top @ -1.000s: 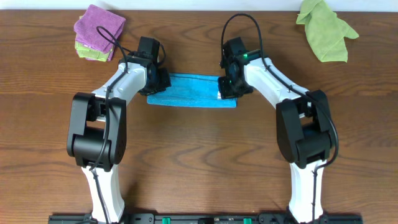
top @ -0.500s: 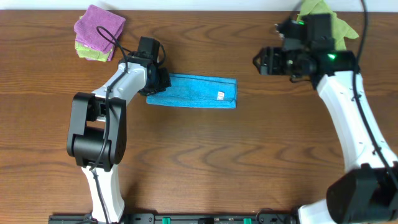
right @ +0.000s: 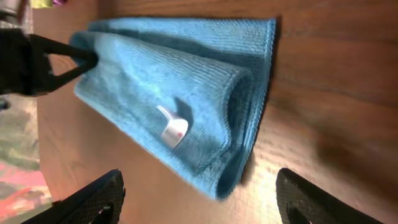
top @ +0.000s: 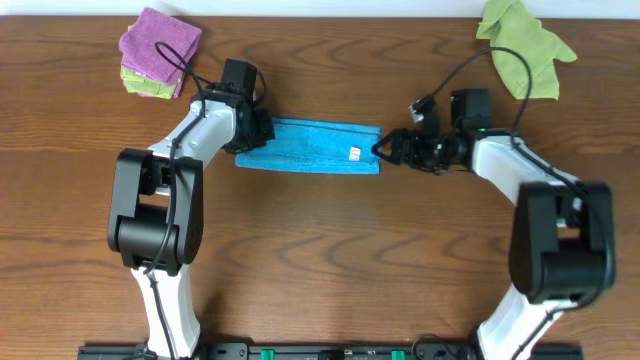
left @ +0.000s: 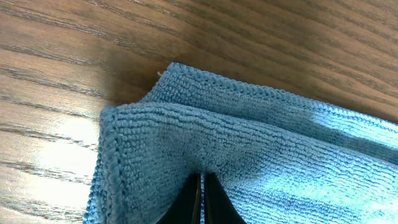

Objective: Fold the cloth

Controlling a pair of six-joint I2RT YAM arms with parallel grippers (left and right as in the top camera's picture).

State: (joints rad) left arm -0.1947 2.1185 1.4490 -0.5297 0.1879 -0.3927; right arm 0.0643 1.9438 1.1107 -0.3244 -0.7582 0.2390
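Note:
The sky-blue cloth (top: 310, 147) lies on the table as a long folded strip, its white tag (top: 354, 153) near the right end. My left gripper (top: 250, 135) is shut on the cloth's left end. In the left wrist view the fabric (left: 249, 137) is pinched between the closed fingertips (left: 202, 186). My right gripper (top: 385, 152) is open and low at the strip's right end. In the right wrist view the folded end (right: 186, 81) and tag (right: 174, 130) lie just ahead of my open right gripper (right: 199, 183), with nothing between the fingers.
A purple folded cloth (top: 160, 42) lies on a green one (top: 145, 85) at the back left. A lime-green cloth (top: 522, 45) lies crumpled at the back right. Bare wood table surrounds the strip.
My right gripper let go of the cloth's right end and opened, swung off to the back right, then came back low to that end. The left gripper and cloth stayed put.

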